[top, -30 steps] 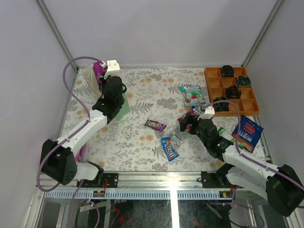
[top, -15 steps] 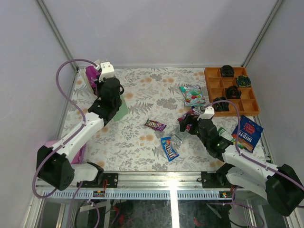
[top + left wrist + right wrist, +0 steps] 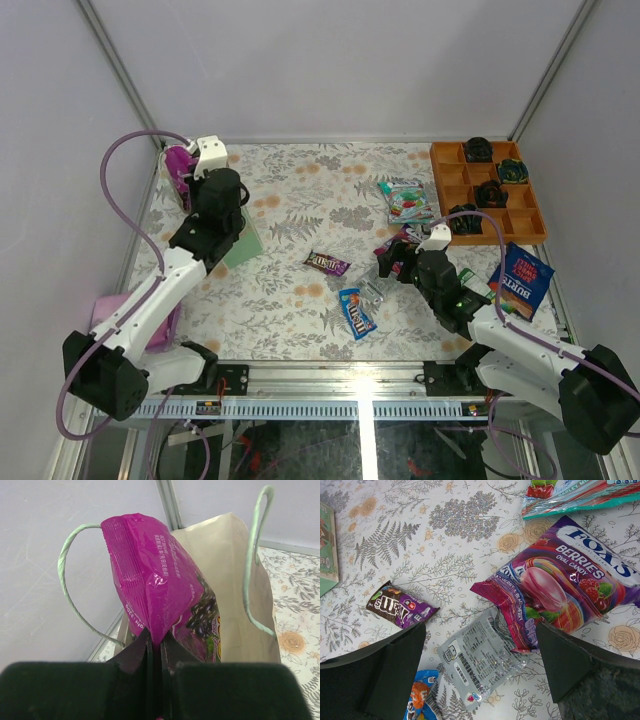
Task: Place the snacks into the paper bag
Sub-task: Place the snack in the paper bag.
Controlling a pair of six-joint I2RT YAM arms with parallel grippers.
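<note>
My left gripper is shut on the bottom edge of a magenta bag. The bag stands up in front of the cream paper bag, between its two mint string handles. From above, that gripper is at the far left, and only a mint side of the paper bag shows past the arm. My right gripper hangs open over a silver wrapper. Around it lie a purple Fox's Berries bag, a dark candy bar and a blue candy packet.
A clear green-red sweets bag lies mid-table. A blue BURTS crisp bag sits at the right edge. The orange tray with dark round objects is at the far right. A pink item lies by the left wall.
My left arm has swung left and toward the near side with the magenta bag. The paper bag's cream top no longer shows from above. The right arm has not moved.
</note>
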